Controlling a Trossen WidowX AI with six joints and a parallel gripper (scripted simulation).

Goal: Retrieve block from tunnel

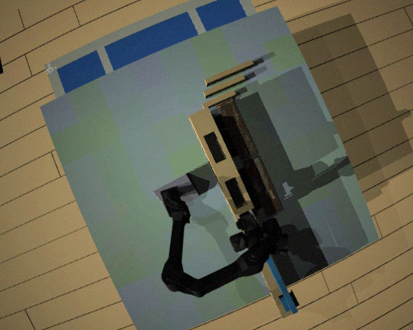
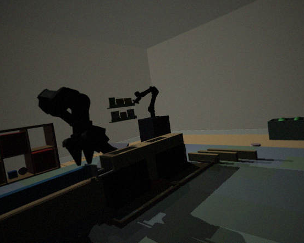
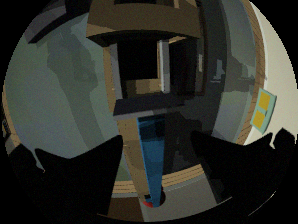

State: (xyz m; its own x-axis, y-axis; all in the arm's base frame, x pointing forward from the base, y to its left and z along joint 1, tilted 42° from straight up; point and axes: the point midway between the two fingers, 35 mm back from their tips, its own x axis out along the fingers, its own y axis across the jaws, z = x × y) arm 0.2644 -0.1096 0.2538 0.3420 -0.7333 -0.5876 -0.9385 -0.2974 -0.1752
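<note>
The covered tunnel (image 1: 225,169) (image 2: 133,156) has a tan roof with two openings. At its near end, the sliding cage's grey end bar (image 3: 145,106) sticks out. The cage part in view there shows no block. The blue handle (image 1: 278,274) (image 2: 45,183) (image 3: 152,167) runs outward from the cage beside a tan rail (image 3: 132,150). My gripper (image 2: 84,164) (image 3: 157,137) is open, its fingertips apart just outside the cage's end bar, above the handle's inner end. Nothing shows between the fingers. A faint dark red patch (image 1: 249,172) (image 2: 161,181) lies in shadow at the tunnel's side; I cannot tell whether it is the block.
A dark brown low-rimmed tray (image 1: 264,179) lies along the tunnel's open side. Three loose tan rods (image 1: 229,72) (image 2: 203,157) lie at the tunnel's far end. The arm's base (image 1: 171,192) stands beside the tunnel. The handle's outer end reaches past the mat's edge.
</note>
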